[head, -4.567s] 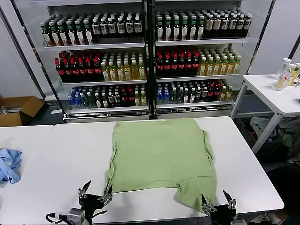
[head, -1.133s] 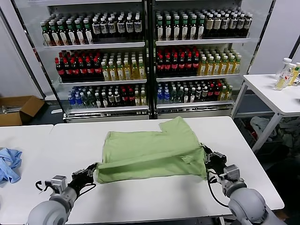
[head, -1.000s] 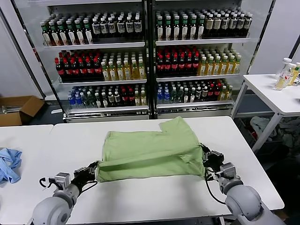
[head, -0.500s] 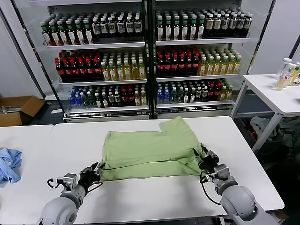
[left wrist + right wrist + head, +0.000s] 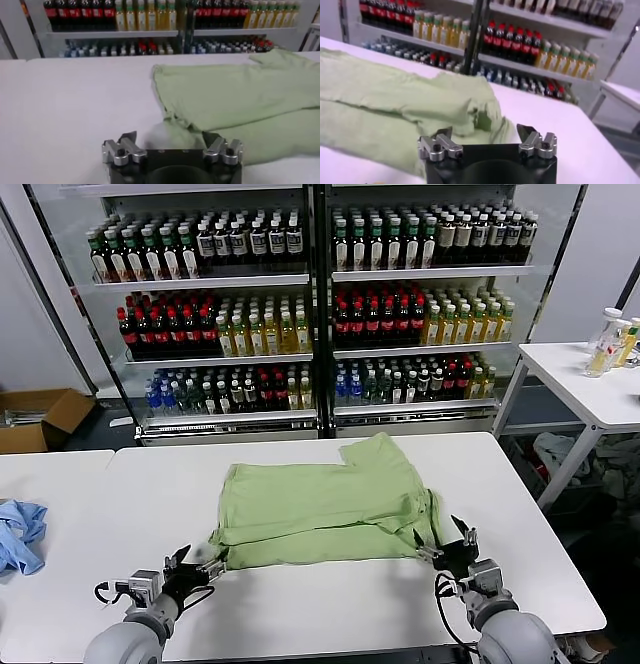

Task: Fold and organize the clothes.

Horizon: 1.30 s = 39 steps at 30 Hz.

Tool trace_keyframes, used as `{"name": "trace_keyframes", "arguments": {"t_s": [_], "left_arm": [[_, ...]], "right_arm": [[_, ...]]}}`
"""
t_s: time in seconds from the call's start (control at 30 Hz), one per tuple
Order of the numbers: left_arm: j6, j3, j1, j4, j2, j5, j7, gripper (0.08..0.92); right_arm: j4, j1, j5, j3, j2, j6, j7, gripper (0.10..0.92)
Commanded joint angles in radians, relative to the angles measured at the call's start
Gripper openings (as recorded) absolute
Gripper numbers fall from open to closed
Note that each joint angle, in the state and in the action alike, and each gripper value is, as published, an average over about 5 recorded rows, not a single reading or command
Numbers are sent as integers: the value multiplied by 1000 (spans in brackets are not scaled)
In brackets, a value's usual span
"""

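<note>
One of the clothes, a pale green T-shirt, lies folded in half on the white table, plain side up, with its fold edge toward me. My left gripper is open just off the shirt's near left corner. In the left wrist view that corner lies between the spread fingers of the left gripper, untouched. My right gripper is open at the near right corner. The right wrist view shows bunched sleeve cloth ahead of the open right gripper. Neither gripper holds anything.
A crumpled blue cloth lies on the adjoining table at the far left. Drink shelves stand behind the table. A second white table with bottles is at the right. A cardboard box sits on the floor at the left.
Both grippers have opened and let go of the shirt's edge, then drawn back toward the table's front. The lifted fold has settled flat onto the shirt.
</note>
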Motion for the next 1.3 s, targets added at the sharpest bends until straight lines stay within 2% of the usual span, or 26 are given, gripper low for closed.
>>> {"name": "trace_keyframes", "arguments": {"t_s": [0.03,0.17,0.8,0.9,1.0,1.3], "left_arm": [[25,1,0,41,-9,-7,-3,821],[43,7,-12,56,-9,-37,-3,764],[57,-17,1,31,-13,-252,32,212],[63,-36,35,-8,-13,-281,33,135],[68,-60,86,-61,-8,-297,34,97],[70,-139,291,-236,2,-280,32,92]], "right_arm": [[-42,-10,51,-2,22,-50,20,815],[-60,8,78,-17,19,-49,15,723],[-44,-29,107,-15,4,-17,-14,186],[5,-82,104,6,-8,-15,-19,156],[62,-154,95,34,-28,-10,-23,156],[205,-403,17,136,-72,17,-40,156]]}}
